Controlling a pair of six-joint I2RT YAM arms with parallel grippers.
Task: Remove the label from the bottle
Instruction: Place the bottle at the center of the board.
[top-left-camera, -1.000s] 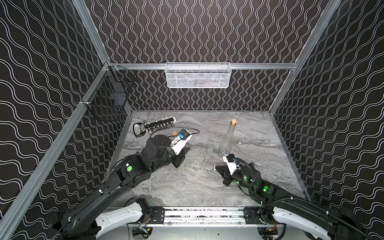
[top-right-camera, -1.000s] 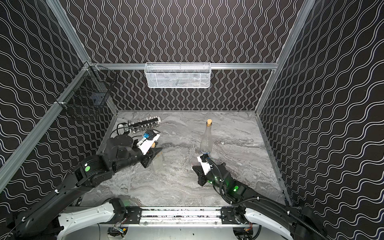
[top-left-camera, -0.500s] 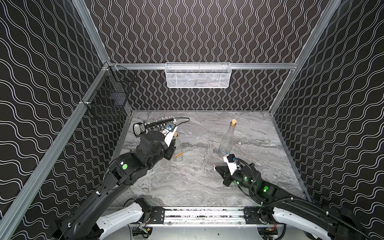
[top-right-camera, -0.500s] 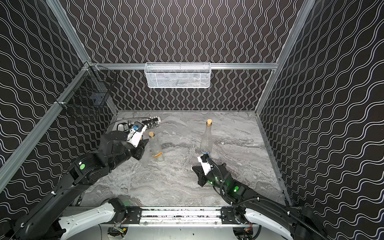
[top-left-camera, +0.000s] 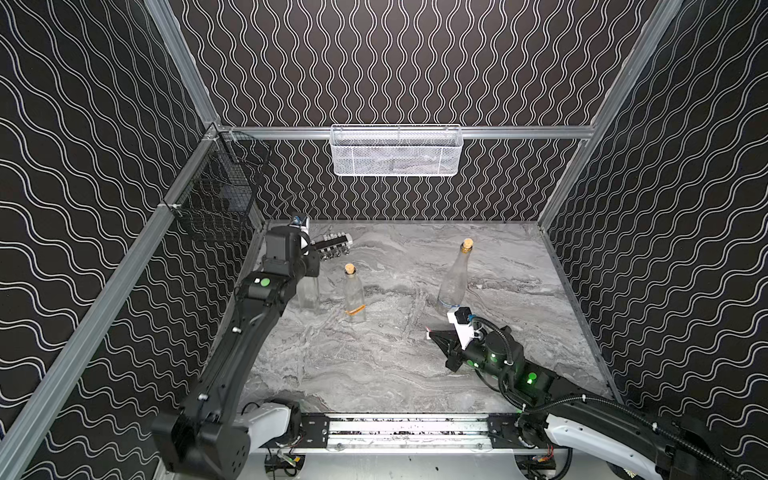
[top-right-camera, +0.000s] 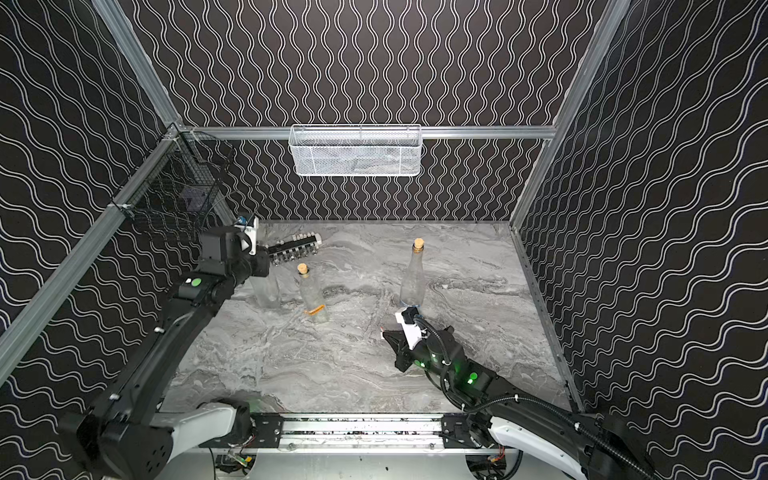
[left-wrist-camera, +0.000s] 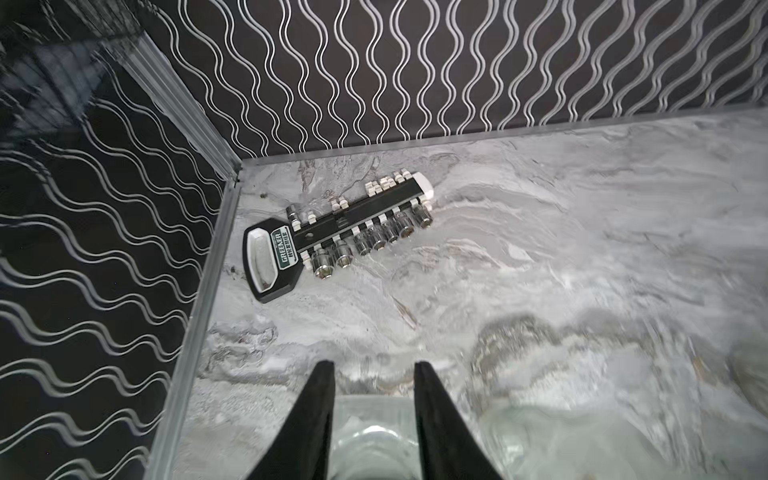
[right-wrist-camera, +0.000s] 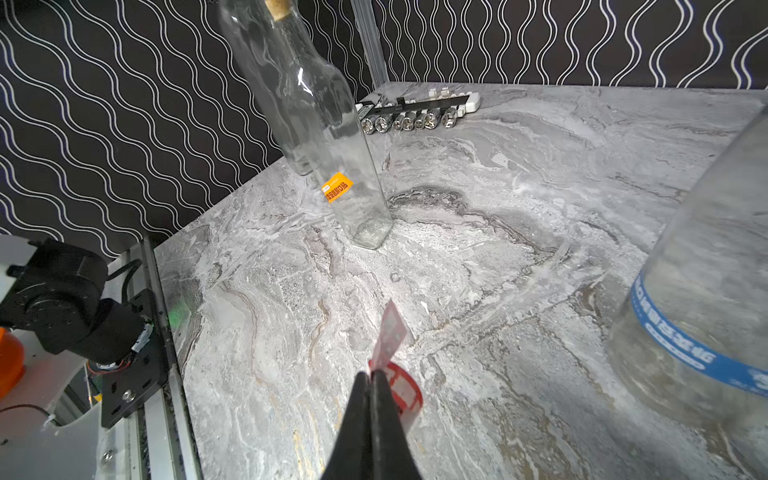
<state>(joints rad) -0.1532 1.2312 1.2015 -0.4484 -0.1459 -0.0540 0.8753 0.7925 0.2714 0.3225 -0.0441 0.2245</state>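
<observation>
The left arm (top-left-camera: 249, 332) is made of thick black tubes, with a round green dot (top-left-camera: 264, 282) and small silver screws (top-left-camera: 237, 330) on it. The right arm (top-left-camera: 536, 380) is black too, with little glowing green lights (top-left-camera: 530, 378) and a black bumpy cable (top-left-camera: 615, 409). Both arms have smooth white covers (top-left-camera: 266, 419) at the bottom. The left gripper (left-wrist-camera: 374, 365) and the right gripper (right-wrist-camera: 370, 376) each have two thin, black, pointed fingers (left-wrist-camera: 320, 407).

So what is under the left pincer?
A clear glass bottle, its top held in the left pincer. The arm covers its neck in both top views. No label shows on the visible side.
</observation>
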